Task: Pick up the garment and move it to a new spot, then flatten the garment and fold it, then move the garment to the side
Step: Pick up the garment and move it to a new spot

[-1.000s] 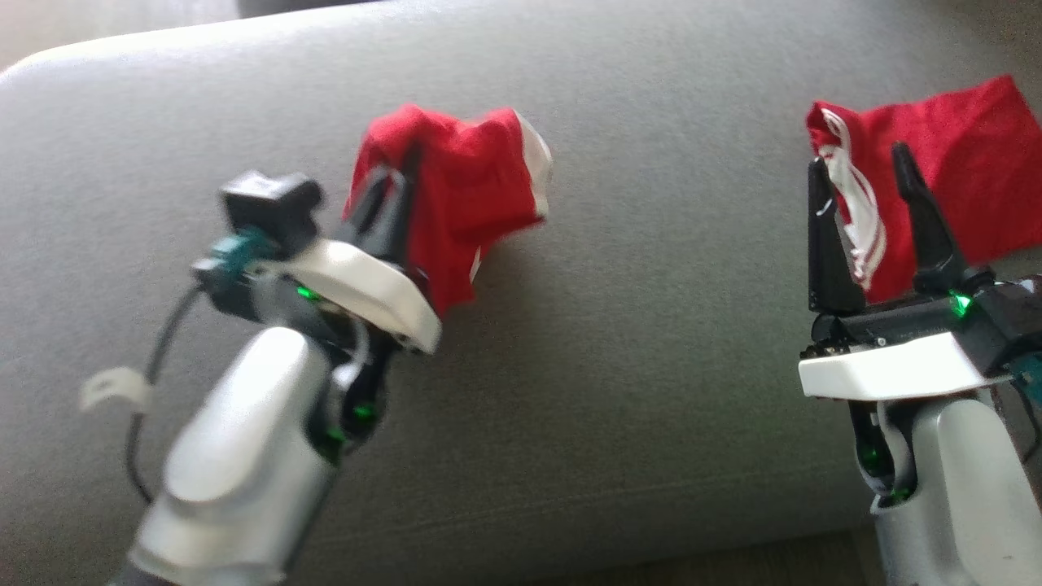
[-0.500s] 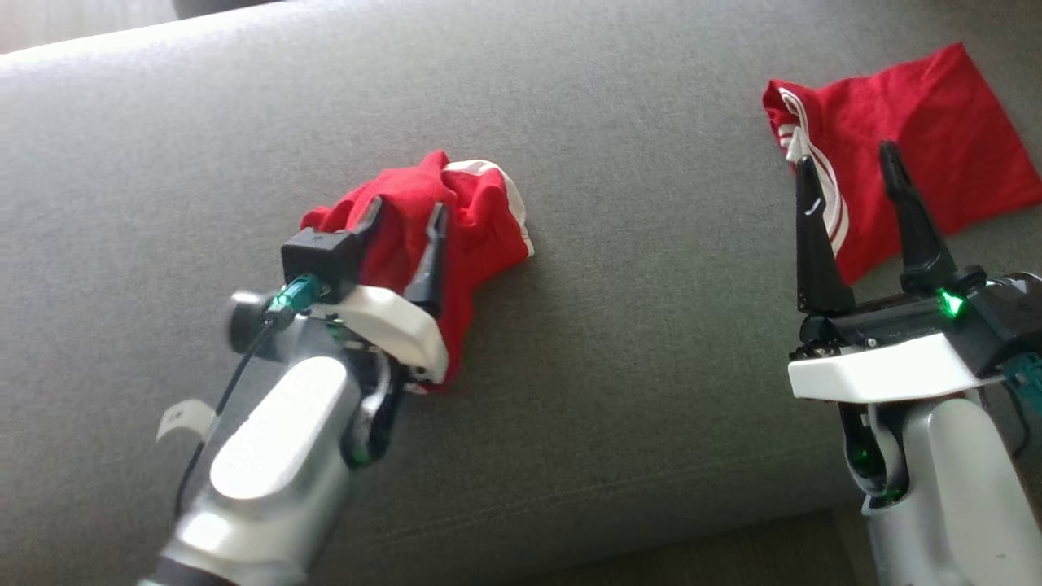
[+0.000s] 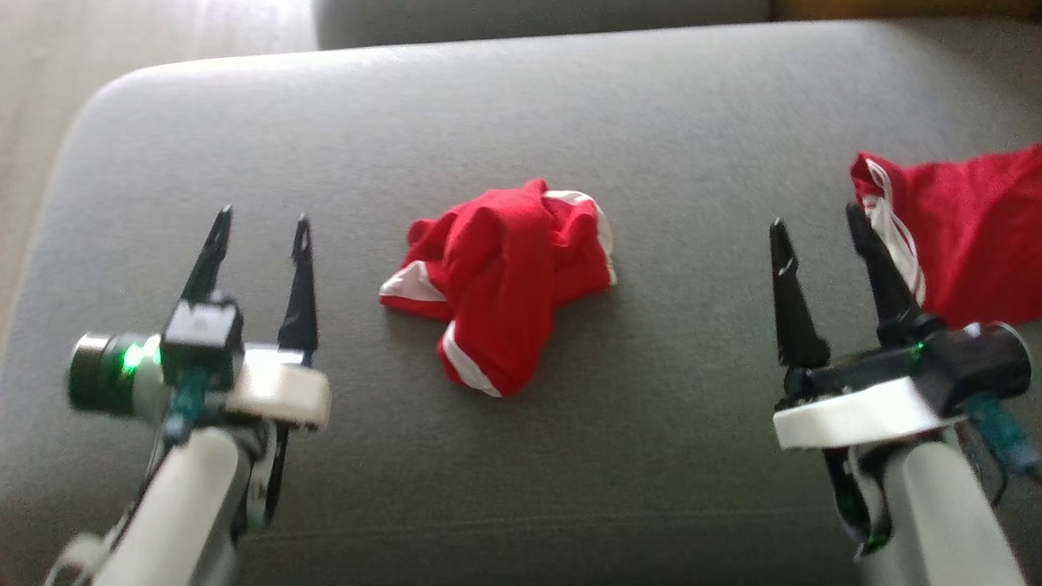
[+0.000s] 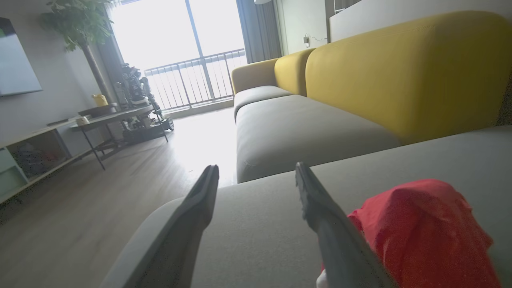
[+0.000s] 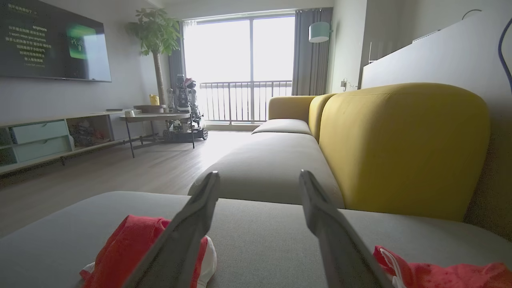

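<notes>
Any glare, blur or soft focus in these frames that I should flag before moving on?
Head view: soft overall, the crumpled red garment readable, the second red garment at the right edge smeared. Left wrist view: window blown out, washing the floor. Right wrist view: sharpest, though the fingers of the right gripper are out of focus.

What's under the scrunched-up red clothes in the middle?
The grey cushion lies under the garment. The patch right beneath it is covered, so anything tucked there can't be seen.
</notes>
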Controlling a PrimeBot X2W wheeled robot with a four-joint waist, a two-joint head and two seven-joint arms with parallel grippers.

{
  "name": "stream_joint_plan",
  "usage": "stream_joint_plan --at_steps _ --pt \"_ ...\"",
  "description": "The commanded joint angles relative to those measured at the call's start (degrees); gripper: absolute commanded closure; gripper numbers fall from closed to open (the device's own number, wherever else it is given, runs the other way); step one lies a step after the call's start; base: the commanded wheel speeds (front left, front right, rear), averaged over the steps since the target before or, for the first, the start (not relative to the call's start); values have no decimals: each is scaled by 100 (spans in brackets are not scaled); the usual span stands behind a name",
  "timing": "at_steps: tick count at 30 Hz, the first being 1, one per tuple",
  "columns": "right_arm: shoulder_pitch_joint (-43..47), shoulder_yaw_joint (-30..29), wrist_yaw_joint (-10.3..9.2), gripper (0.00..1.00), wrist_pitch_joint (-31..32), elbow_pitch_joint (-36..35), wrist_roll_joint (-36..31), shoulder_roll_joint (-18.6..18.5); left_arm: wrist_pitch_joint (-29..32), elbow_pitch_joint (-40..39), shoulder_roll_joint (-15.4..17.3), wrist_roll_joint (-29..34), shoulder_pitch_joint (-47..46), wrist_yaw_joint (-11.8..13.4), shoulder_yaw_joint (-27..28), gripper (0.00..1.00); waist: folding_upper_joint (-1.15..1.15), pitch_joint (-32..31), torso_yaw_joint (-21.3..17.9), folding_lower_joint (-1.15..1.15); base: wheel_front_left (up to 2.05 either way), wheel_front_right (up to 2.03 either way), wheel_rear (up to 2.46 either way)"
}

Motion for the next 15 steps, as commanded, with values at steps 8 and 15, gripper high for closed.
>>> stream_joint_plan --at_steps 8,15 --pt "453 91 -2 0 -35 -180 -244 33 -69 -1126 -248 576 1228 166 840 0 0 -293 500 0 0 0 0" --pt "714 -64 -2 0 -35 -116 -100 33 -69 -1320 -705 807 1736 -213 1272 0 0 -409 562 0 0 0 0"
